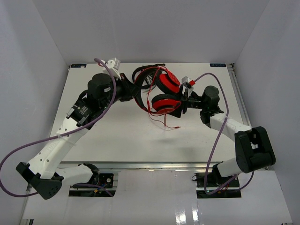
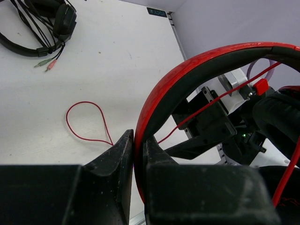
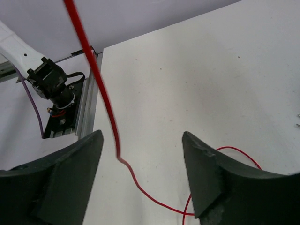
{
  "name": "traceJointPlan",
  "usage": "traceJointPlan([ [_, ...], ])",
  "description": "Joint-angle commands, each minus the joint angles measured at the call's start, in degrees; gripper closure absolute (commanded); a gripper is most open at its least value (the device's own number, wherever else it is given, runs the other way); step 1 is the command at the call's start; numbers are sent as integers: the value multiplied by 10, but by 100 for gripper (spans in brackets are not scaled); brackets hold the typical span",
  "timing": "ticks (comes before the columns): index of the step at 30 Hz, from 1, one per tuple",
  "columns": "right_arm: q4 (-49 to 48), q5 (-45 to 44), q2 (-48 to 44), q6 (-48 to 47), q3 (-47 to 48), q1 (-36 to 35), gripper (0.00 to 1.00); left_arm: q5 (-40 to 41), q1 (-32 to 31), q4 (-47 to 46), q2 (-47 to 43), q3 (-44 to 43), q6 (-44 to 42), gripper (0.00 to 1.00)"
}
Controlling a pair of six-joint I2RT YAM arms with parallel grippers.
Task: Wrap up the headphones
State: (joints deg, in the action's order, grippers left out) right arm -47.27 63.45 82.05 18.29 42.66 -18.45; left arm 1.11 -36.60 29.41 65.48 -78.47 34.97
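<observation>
The red headphones (image 1: 166, 93) hang above the middle of the table, ear cups one over the other. My left gripper (image 1: 136, 92) is shut on the red headband (image 2: 187, 70), which runs between its jaws (image 2: 139, 136). My right gripper (image 1: 183, 104) sits just right of the lower ear cup and is open (image 3: 143, 136). The thin red cable (image 3: 101, 89) drops loose between its fingers without touching them and trails onto the table (image 1: 165, 123). A loop of cable (image 2: 84, 123) lies on the table surface.
Black headphones (image 2: 55, 24) with a black cable lie on the table at the back, behind the red pair (image 1: 138, 73). White walls close in the table on three sides. An arm's base and mounting rail (image 3: 56, 93) stand at the table's near edge.
</observation>
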Motion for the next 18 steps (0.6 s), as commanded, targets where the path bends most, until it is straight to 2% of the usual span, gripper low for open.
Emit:
traceJointPlan([
  [1, -70, -43, 22, 42, 33, -22, 18, 25, -1, -45, -2, -37, 53, 100],
  [7, -37, -115, 30, -10, 22, -68, 3, 58, -1, -51, 3, -46, 81, 100],
  [10, -27, -171, 29, -41, 7, -85, 2, 85, -1, -55, 0, -48, 100, 100],
  [15, -86, -191, 40, -42, -31, -92, 2, 117, -1, -58, 4, -62, 131, 100],
  [18, -130, -176, 41, -53, -66, -95, 2, 165, -2, -57, 3, -71, 155, 100],
])
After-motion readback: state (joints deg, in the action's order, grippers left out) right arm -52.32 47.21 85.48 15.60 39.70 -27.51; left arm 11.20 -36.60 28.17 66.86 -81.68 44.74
